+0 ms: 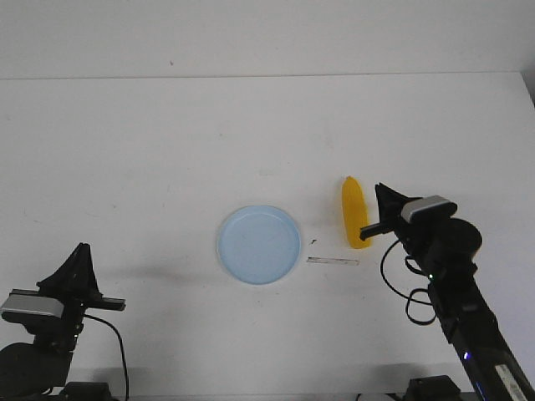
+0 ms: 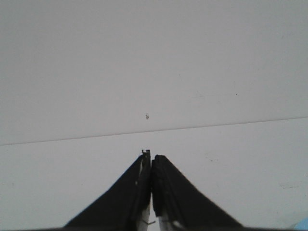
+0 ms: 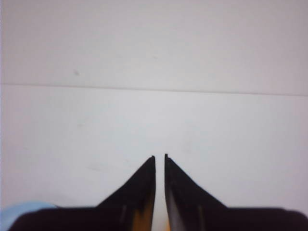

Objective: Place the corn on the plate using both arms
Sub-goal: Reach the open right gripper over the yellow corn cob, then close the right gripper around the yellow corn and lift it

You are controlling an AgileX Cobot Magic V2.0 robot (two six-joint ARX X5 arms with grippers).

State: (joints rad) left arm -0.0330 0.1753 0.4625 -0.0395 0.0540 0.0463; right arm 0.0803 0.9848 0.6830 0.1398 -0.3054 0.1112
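Note:
The yellow-orange corn [image 1: 353, 210] lies on the white table, its blunt point facing away from me, to the right of the pale blue plate [image 1: 259, 243]. My right gripper [image 1: 379, 194] hovers right beside the corn on its right. In the right wrist view the fingers [image 3: 160, 157] stand nearly together with only a thin slit and hold nothing. An orange tint shows low between them. My left gripper [image 1: 81, 251] is at the near left, far from both, shut and empty [image 2: 150, 155]. Slivers of the plate show in the right wrist view [image 3: 19, 211] and the left wrist view [image 2: 302, 224].
A thin strip of tape [image 1: 333, 261] lies on the table between the plate and the right arm. The table's far edge [image 1: 251, 78] meets a white wall. Loose black cables hang by both arm bases.

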